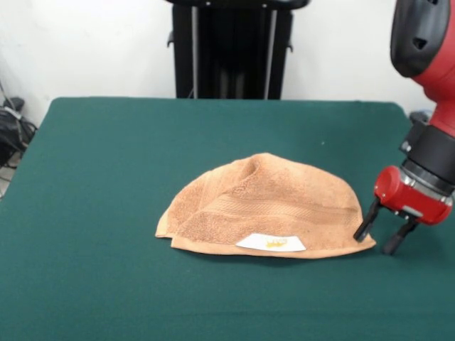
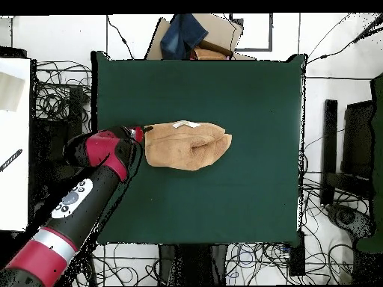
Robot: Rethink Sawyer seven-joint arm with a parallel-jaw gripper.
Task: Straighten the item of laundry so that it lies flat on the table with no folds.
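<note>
One towel (image 1: 264, 207): folded over, humped, label (image 1: 271, 243) showing, mid-tabletop (image 1: 114, 156)
Claw (image 1: 384, 234): fingers spread, holding nothing, tips touching towel's corner
Arm (image 2: 82, 202): beside towel

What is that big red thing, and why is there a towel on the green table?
The red thing is a robot arm. At its end is a gripper, like a hand with two black fingers. They are spread open and hold nothing, next to one corner of the towel.

One picture is taken from across the table, looking at the robot. The other looks straight down from above, so everything appears turned round.

The orange-tan towel lies in the middle of the table, folded over and bunched. It has a white label with a yellow mark on it. The robot is meant to spread the towel flat.
</note>
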